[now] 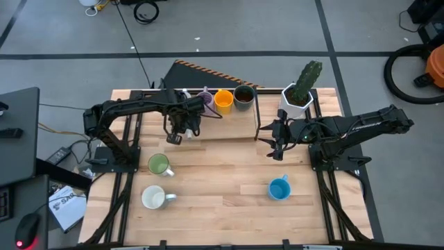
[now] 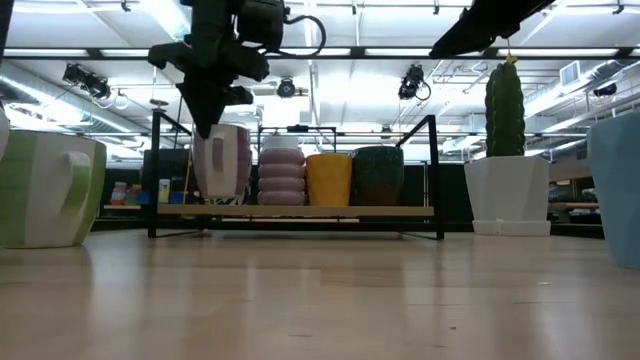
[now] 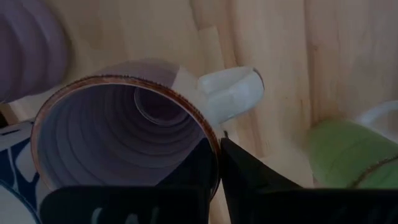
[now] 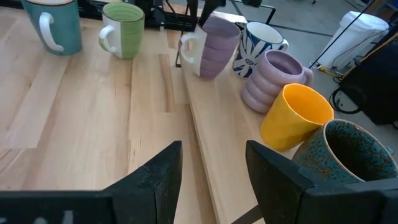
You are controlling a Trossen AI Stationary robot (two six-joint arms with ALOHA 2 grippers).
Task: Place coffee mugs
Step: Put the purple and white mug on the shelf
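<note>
My left gripper (image 1: 182, 130) points down over the left end of a low wooden shelf (image 1: 229, 128), shut on a ribbed purple mug (image 2: 222, 160) with a white handle. On the shelf to its right stand a second purple mug (image 2: 282, 177), an orange mug (image 2: 329, 179) and a dark speckled mug (image 2: 378, 176). A blue-patterned white mug (image 4: 261, 40) stands just behind the held one. A green mug (image 1: 159, 164), a white mug (image 1: 153, 197) and a blue mug (image 1: 279, 188) stand on the table. My right gripper (image 4: 214, 155) hovers open past the shelf's right end. My left gripper pinches the purple mug's rim (image 3: 213, 147) beside the white handle (image 3: 233, 90), one finger (image 3: 196, 165) inside the mug and the other (image 3: 255, 174) outside. The fingers come from above, pointing down. The mug hangs slightly tilted at the shelf board; whether its base touches, I cannot tell.
A white faceted pot with a cactus (image 1: 298, 97) stands at the far right, beside the shelf's black frame (image 2: 436, 175). Bare table lies between the green, white and blue mugs. The shelf board is bare in front of the mug row.
</note>
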